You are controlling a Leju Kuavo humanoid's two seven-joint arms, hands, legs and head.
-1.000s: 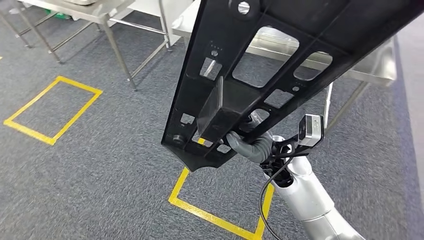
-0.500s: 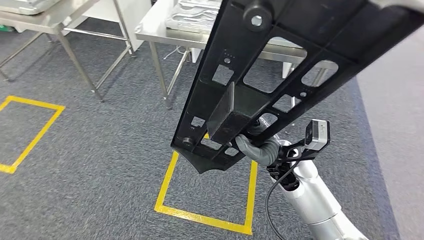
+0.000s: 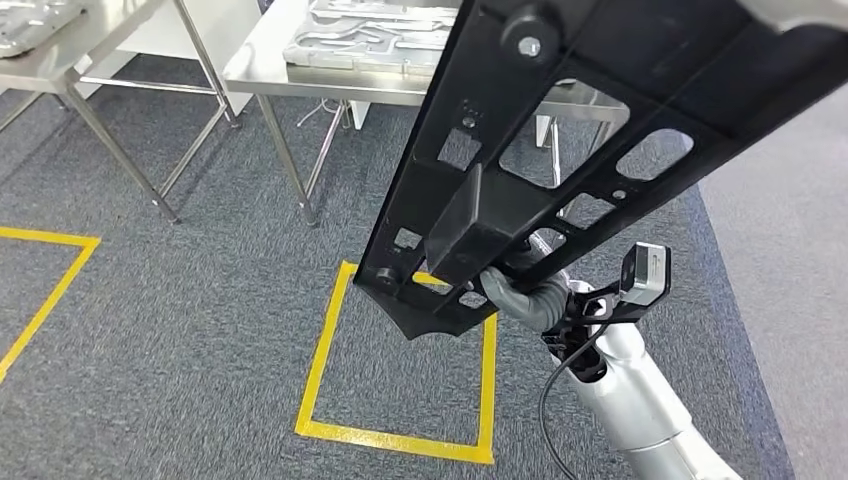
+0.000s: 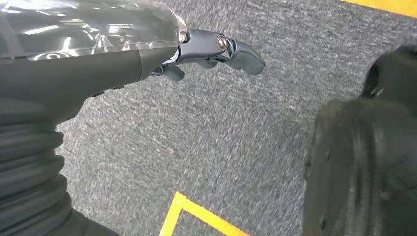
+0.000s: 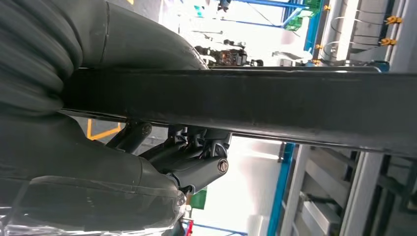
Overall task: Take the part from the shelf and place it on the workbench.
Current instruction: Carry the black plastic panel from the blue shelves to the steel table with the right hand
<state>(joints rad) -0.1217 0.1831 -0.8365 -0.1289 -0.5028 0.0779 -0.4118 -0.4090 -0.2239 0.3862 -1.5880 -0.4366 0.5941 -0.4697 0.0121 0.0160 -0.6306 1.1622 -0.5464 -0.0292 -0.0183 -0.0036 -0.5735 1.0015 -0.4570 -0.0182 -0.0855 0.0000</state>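
Observation:
The part is a long black frame with several cut-outs and a block in its middle; it rises slanting from low centre to the upper right in the head view. My right hand grips it from underneath near its lower end. Up close in the right wrist view, the part's dark bar runs across with the right hand's fingers wrapped under it. The steel workbench stands ahead, partly hidden by the part. My left hand hangs over the carpet, its fingers apart and holding nothing.
Moulded metal pieces lie on the workbench. A second steel table stands at the far left. A yellow taped square marks the grey carpet just in front of me, and another yellow line lies to the left.
The camera has moved: the workbench and the yellow square have slid left and come nearer. The part stays in my right hand at the same tilt.

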